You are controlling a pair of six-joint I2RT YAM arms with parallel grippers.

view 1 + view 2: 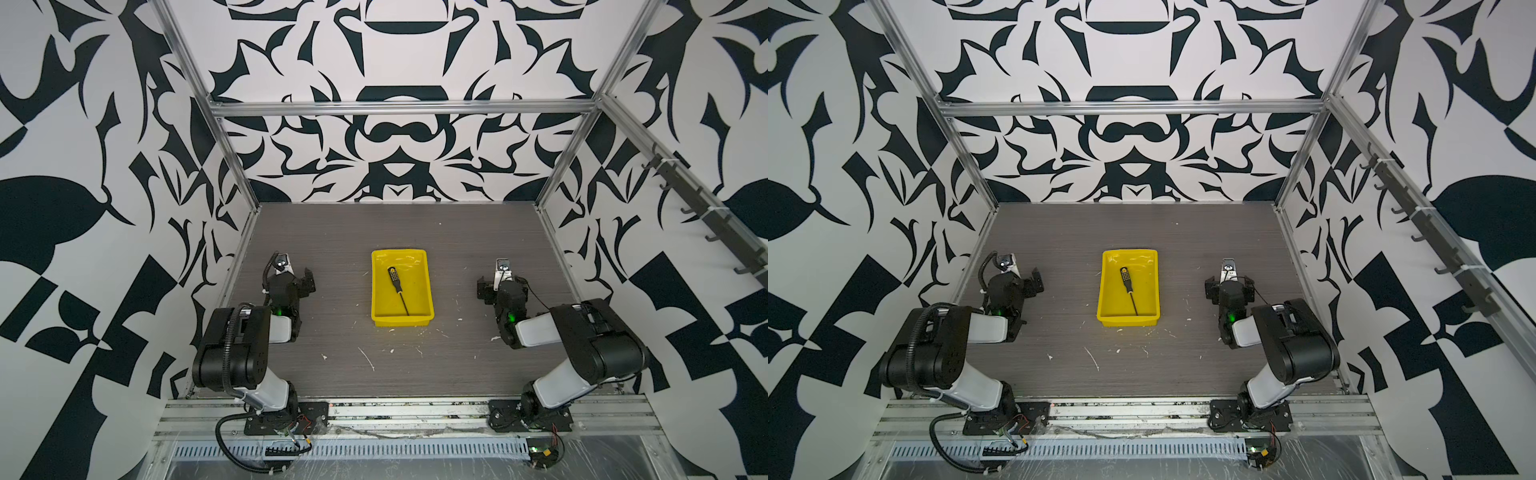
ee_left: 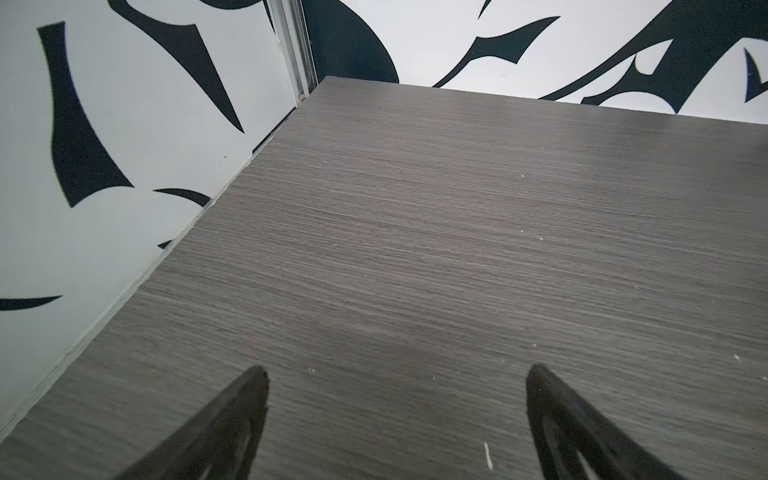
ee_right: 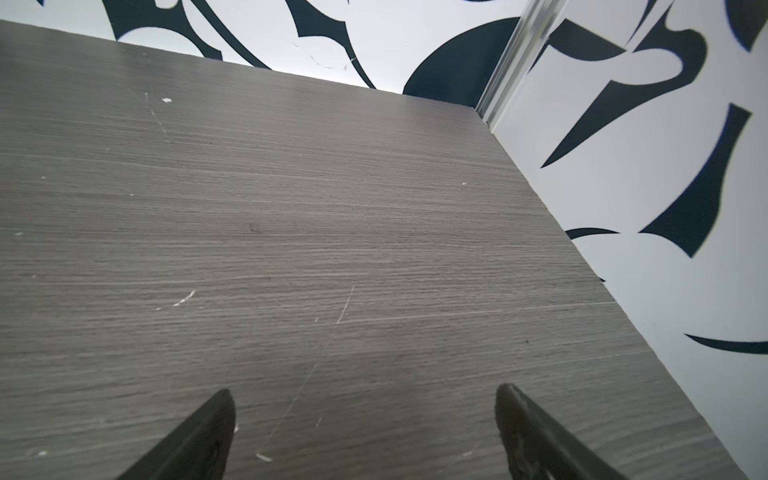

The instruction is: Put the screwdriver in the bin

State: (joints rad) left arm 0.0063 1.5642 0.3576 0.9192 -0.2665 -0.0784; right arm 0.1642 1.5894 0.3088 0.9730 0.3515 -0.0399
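Note:
The screwdriver (image 1: 398,289) (image 1: 1128,289), black-handled with a thin dark shaft, lies flat inside the yellow bin (image 1: 402,321) (image 1: 1128,321) at the table's middle in both top views, handle toward the back. My left gripper (image 1: 296,272) (image 1: 1021,272) (image 2: 397,370) rests left of the bin, well apart from it. It is open, with only bare table between its fingers. On the bin's right, also apart, my right gripper (image 1: 500,282) (image 1: 1229,282) (image 3: 365,390) stands open and holds nothing. Neither wrist view shows the bin or the screwdriver.
The grey wood-grain table (image 1: 332,232) carries white scuffs and flecks (image 1: 368,359) in front of the bin. Patterned walls and aluminium posts (image 1: 237,166) close in the sides and back. A rail of hooks (image 1: 702,208) runs along the right wall.

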